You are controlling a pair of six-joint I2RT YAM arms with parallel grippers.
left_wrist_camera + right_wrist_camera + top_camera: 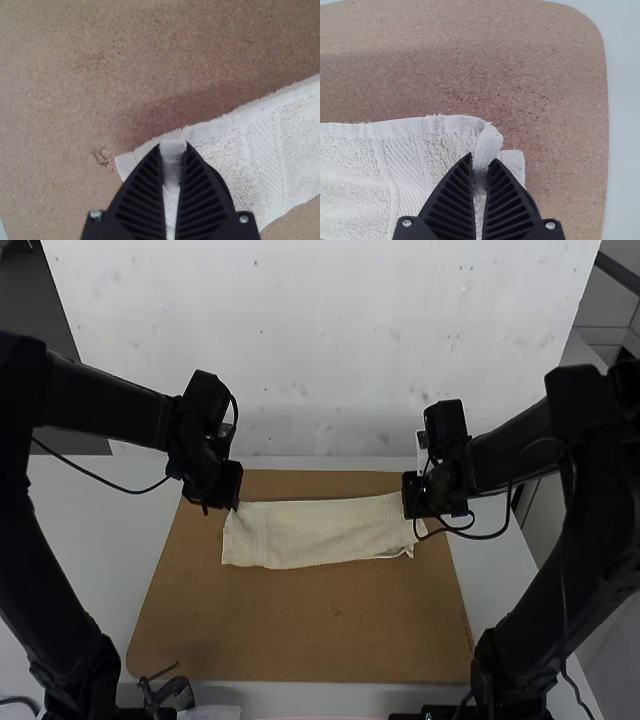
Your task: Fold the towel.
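Towel (320,535) on brown board (300,625), left hand (231,504) and right hand (413,512) each closed on one end.

black left robot arm (110,405), matching black right robot arm (590,480), thin looping black cables (490,537), tapered black ribbed fingers (140,195), round silver screws (95,214) at their bases

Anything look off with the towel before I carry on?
Slightly: at the right end of the towel, a corner flap sticks out past the bunched part pinched by the right gripper, so the edges look uneven there. I see no spill or damage.
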